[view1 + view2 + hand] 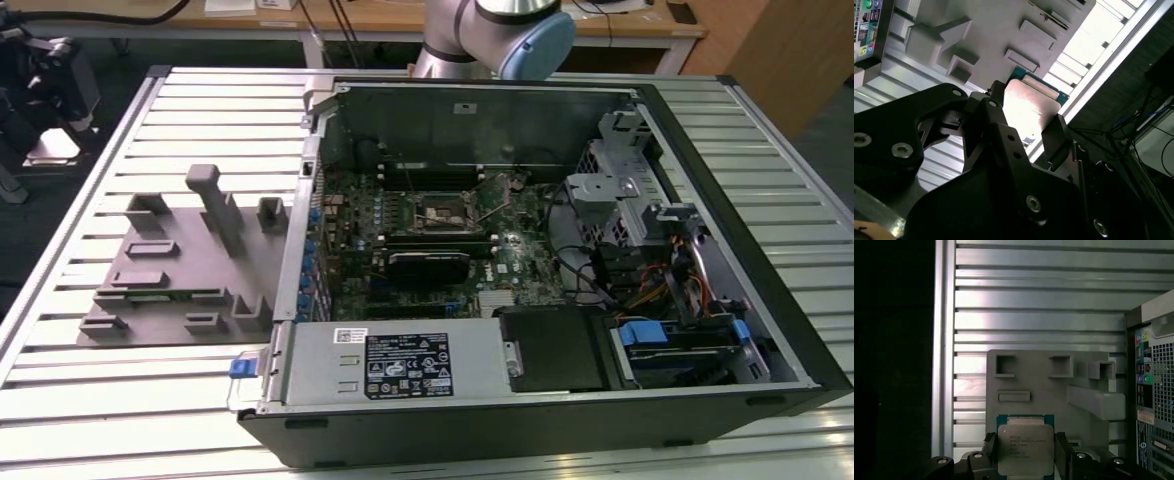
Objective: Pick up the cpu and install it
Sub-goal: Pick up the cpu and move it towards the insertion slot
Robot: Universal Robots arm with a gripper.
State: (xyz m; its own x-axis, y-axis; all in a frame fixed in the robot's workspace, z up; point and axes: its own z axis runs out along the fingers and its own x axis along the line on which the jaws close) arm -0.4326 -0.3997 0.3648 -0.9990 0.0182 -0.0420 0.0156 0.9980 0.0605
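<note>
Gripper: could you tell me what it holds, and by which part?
The cpu, clamped between the jaws by two opposite edges.

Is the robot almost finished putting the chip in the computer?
Not yet. Picking up looks done: the claw grips the cpu by two edges, above the grey holder. That is what is in hand. Left: installing it, because the socket in the exterior view looks empty.
</note>
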